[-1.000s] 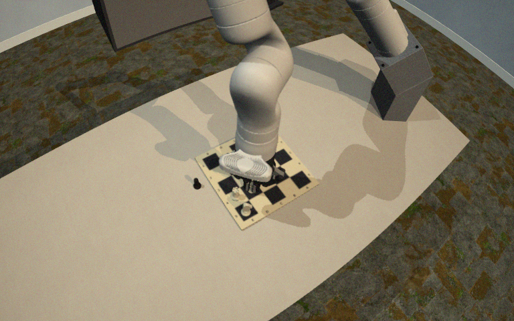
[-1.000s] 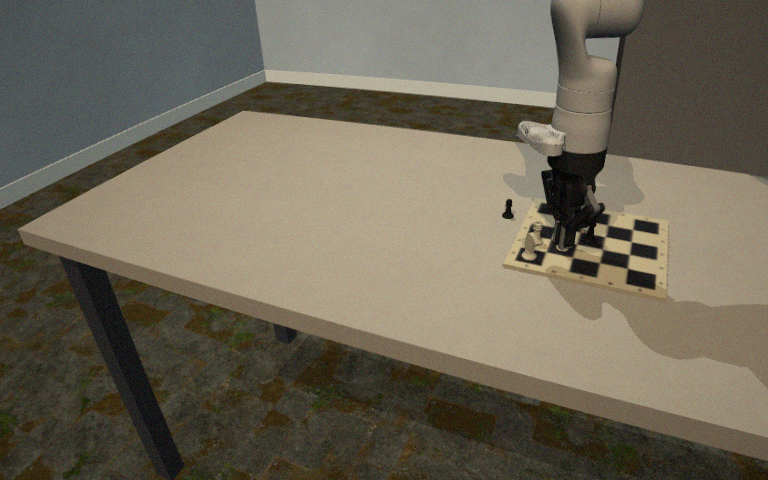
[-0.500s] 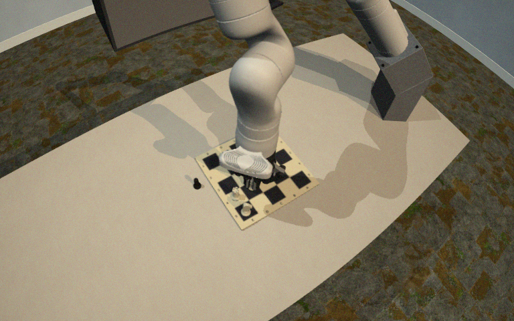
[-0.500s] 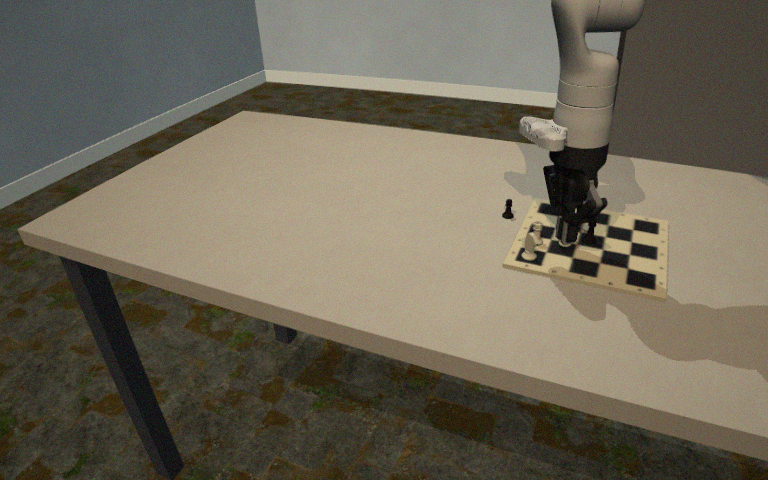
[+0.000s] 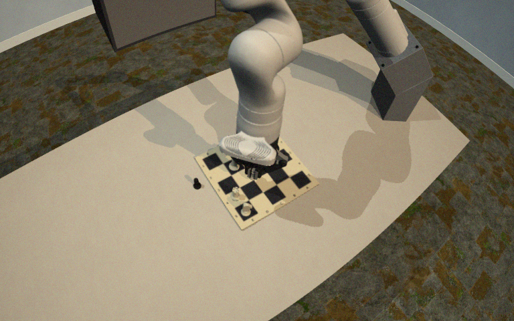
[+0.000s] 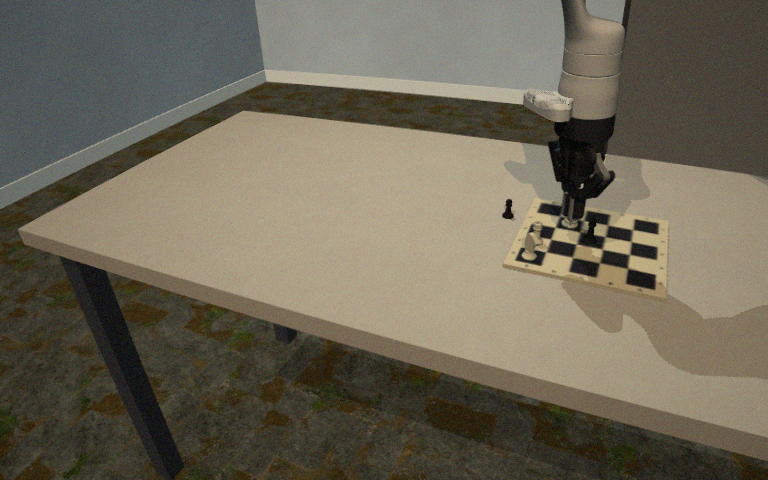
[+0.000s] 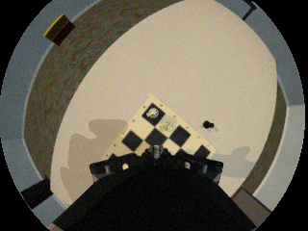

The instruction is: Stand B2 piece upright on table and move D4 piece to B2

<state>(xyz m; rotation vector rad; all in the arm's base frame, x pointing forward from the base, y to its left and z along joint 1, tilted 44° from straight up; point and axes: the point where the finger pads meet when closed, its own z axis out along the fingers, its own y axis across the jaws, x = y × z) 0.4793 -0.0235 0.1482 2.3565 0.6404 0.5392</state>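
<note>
The small chessboard (image 5: 256, 184) lies on the table. A black pawn (image 5: 196, 183) stands upright on the table just off the board's left corner; it also shows in the exterior view (image 6: 508, 208). My gripper (image 5: 253, 174) points straight down over the board's middle and is shut on a small light piece, mostly hidden by the fingers. Its top shows between the fingertips in the wrist view (image 7: 156, 150). In the exterior view a light base (image 6: 569, 224) sits right at the fingertips (image 6: 570, 216); I cannot tell whether it touches the board.
Two light pieces (image 5: 235, 193) (image 5: 246, 208) stand upright along the board's left edge near its front corner. Another light piece (image 5: 233, 164) stands close beside the gripper. A black piece (image 6: 591, 230) stands next to the fingers. The arm's grey base block (image 5: 401, 81) is at the back right.
</note>
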